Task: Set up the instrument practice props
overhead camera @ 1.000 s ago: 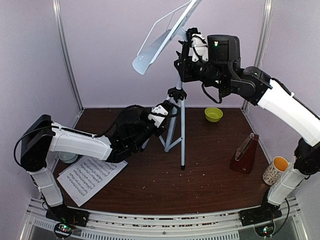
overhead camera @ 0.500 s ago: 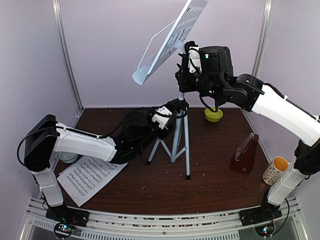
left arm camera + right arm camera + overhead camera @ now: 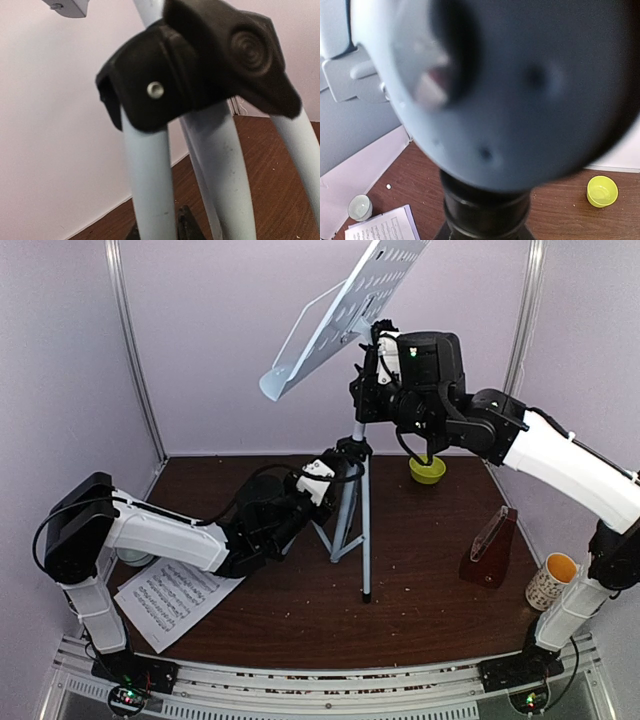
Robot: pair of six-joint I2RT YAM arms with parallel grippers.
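Note:
The music stand's white perforated desk (image 3: 340, 315) tilts high at the back on its silver tripod (image 3: 364, 530). My left gripper (image 3: 322, 476) is shut on a tripod leg (image 3: 147, 185) just under the black hub (image 3: 200, 60); only its dark fingertips (image 3: 189, 225) show. My right gripper (image 3: 372, 365) is clamped on the stand's head joint under the desk; the wrist view shows a blurred grey dome and black collar (image 3: 485, 215). Sheet music (image 3: 175, 598) lies front left. The red-brown metronome (image 3: 490, 548) stands at the right.
A yellow-green bowl (image 3: 427, 469) sits at the back right and also shows in the right wrist view (image 3: 602, 191). A patterned mug (image 3: 552, 580) stands at the right edge. A small round glass (image 3: 135, 558) sits by the left arm. Side walls are close.
The right arm shifted slightly left and the desk turned, bringing its holes into view. The tripod's legs swung, then drew back towards the left gripper. Both grippers kept their hold.

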